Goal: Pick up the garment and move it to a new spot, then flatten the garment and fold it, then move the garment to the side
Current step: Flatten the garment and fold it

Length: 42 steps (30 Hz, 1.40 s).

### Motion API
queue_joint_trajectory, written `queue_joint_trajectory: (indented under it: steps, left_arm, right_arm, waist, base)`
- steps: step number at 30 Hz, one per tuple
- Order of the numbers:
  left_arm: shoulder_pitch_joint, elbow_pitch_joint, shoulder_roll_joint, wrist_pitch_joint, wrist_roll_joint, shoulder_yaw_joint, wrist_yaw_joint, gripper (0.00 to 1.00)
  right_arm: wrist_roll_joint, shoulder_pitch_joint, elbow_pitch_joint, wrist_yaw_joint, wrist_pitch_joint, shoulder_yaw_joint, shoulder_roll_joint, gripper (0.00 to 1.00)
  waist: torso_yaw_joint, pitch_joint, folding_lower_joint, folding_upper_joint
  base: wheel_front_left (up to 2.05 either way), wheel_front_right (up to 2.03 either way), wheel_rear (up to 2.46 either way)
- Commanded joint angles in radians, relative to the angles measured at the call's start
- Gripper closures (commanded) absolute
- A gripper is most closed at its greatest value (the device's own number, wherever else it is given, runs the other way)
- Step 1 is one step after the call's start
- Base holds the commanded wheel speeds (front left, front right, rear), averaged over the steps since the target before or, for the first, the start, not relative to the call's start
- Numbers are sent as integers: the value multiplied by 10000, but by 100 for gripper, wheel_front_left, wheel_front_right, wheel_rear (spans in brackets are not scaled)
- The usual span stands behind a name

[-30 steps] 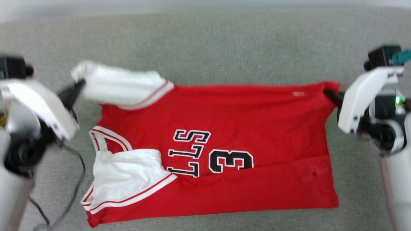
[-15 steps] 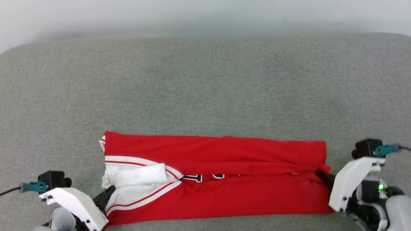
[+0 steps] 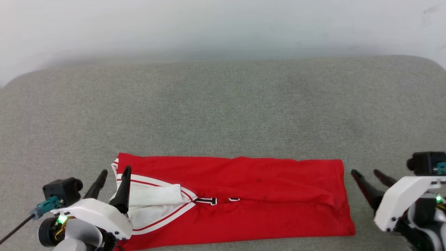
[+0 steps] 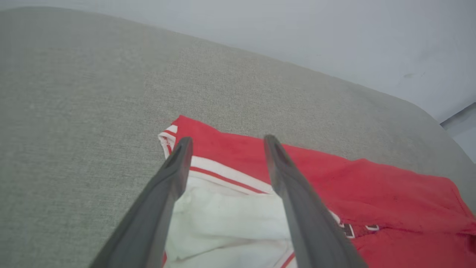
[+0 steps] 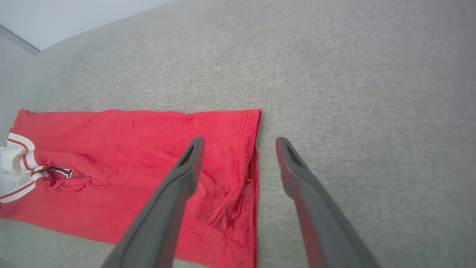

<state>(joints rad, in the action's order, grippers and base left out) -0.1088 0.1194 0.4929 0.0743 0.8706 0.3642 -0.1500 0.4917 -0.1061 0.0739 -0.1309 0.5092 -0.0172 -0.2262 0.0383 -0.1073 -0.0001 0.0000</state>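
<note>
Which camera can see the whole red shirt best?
The head view: the garment lies there nearly whole, a long folded strip. The left wrist view catches its white-sleeve end, and the right wrist view mostly its plain red end.

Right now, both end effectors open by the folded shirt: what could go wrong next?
1. The sleeve lies bunched at the shirt's left end; folding over it would likely lock in a lump.
2. The hem by the right end effector is rumpled; a pinch there may catch one layer and open the fold.
3. The left end effector overlaps the sleeve and could snag it.
</note>
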Motion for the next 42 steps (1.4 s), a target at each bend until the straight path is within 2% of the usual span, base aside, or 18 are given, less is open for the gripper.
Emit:
queue_joint_trajectory:
  steps: [1,7,9,13,21,27,28,29,30,42]
  left_arm:
    - [-139,-95,-61,189,-115,-51,-59,0]
    - [-352,-727,-195,1295,-1326,45,-786,0]
    - [-444,-1194,-264,1567,-1834,51,-1127,0]
    - [-486,-1808,-349,1673,-2334,178,-1485,0]
    - [-797,-2557,-335,1465,-2813,576,-1656,0]
    - [-776,-2719,-316,1353,-2875,717,-1667,0]
    - [-747,-2684,-327,1365,-2866,734,-1667,0]
    - [-718,-2652,-317,1382,-2873,734,-1678,0]
    - [-680,-2617,-290,1370,-2877,734,-1689,0]
    - [-242,-2793,120,1042,-2927,673,-1983,0]
  right_arm:
    - [-46,-45,-115,4,114,-114,-108,0]
    - [-254,-365,-410,4,1626,-971,-416,0]
    - [-367,-404,-362,4,2597,-1250,-388,0]
    - [-562,-440,-205,4,3580,-1281,-117,0]
    - [-529,-619,973,2,3902,-994,613,0]
    - [-340,-606,2296,4,3834,-680,774,0]
    - [-290,-632,2447,4,3842,-577,774,33]
    - [-210,-664,2542,2,3809,-485,785,73]
    - [-152,-705,2598,2,3785,-411,775,100]
    - [403,-1102,1968,4,3049,200,-233,100]
  waist:
    - [9,85,1,0]
    - [-206,277,1,0]
    - [-406,237,1,0]
    - [-740,28,1,0]
    - [-1264,-557,1,0]
    - [-1366,-702,1,0]
    - [-1351,-693,1,0]
    - [-1323,-666,1,0]
    - [-1289,-640,1,0]
    - [-814,-7,1,0]
  base:
    - [0,0,0]
    - [0,0,0]
    - [0,0,0]
    - [0,0,0]
    - [0,0,0]
    - [0,0,0]
    - [0,0,0]
    - [0,0,0]
    - [0,0,0]
    - [0,0,0]
